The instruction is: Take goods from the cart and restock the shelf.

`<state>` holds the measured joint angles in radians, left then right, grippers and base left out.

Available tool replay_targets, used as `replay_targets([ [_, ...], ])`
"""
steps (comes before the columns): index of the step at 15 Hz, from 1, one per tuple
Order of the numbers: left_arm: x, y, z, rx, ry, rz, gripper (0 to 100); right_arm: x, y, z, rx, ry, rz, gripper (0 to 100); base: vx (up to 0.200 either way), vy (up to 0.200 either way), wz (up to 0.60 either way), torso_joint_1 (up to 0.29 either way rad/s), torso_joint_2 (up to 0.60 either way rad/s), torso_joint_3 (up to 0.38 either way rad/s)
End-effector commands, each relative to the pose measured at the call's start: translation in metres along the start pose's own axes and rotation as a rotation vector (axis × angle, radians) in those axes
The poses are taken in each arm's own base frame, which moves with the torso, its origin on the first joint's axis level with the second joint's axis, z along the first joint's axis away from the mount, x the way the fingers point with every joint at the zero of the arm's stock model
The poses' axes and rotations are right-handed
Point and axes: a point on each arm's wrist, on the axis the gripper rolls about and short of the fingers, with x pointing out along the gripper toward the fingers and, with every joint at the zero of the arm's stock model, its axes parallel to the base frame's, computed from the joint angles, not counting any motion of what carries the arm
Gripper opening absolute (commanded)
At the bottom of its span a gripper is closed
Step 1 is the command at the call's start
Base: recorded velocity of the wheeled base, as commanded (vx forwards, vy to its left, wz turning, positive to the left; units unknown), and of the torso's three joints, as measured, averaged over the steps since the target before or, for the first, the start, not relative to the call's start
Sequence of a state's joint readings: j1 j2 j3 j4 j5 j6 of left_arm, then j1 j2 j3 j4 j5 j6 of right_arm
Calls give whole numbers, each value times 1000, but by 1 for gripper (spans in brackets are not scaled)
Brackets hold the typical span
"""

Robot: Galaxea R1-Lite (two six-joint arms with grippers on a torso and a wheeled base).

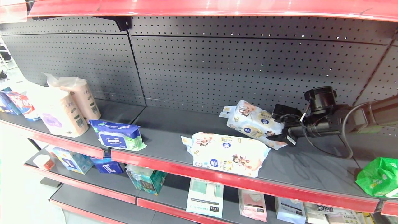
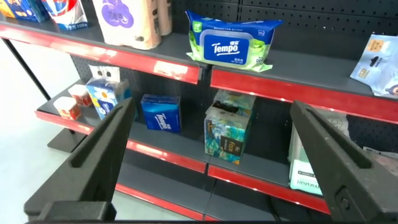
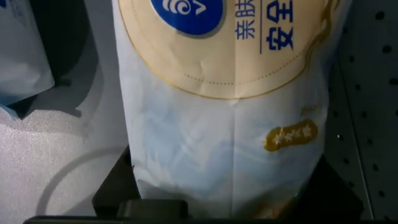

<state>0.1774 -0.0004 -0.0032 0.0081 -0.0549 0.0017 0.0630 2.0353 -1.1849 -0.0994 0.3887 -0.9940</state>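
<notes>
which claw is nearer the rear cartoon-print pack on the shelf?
Right. The right claw is opening around the rear cartoon-print pack at its end. The left claw is open, away from it, facing the blue wipes pack.

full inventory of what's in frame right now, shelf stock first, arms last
cartoon wipes packs: 2, white printed, main shelf level; front pack lies by the red edge, rear pack sits in the right gripper
blue wipes pack: 1, blue-green, left of those
paper roll packs: 2, white and beige, further left, upright
green bag: 1, right end
teal box: 1, level below
blue boxes: 2, level below, left
pouches: several, white and pink, level below, right
shelf: 1 unit, red edges, grey decks
right gripper: black, opening around rear pack
left gripper: black, open, facing the lower levels
</notes>
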Motion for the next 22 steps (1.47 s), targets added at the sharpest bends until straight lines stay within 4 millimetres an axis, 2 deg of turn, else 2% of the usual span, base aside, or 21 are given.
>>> replay_targets([
  [1,0,0,0,0,0,0,100,3,4,2,-9,-3,10,0,0,0,0,0,0,0],
  [2,0,0,0,0,0,0,100,6,5,4,-12,-1,13,100,0,0,0,0,0,0],
  [7,0,0,0,0,0,0,100,6,2,7,-13,5,-8,100,0,0,0,0,0,0],
  [12,0,0,0,0,0,0,100,-8,-11,-4,17,65,-89,100,0,0,0,0,0,0],
  [19,0,0,0,0,0,0,100,-12,-15,-13,64,104,-117,100,0,0,0,0,0,0],
  [22,0,0,0,0,0,0,100,-24,-9,-17,94,101,-107,100,0,0,0,0,0,0],
])
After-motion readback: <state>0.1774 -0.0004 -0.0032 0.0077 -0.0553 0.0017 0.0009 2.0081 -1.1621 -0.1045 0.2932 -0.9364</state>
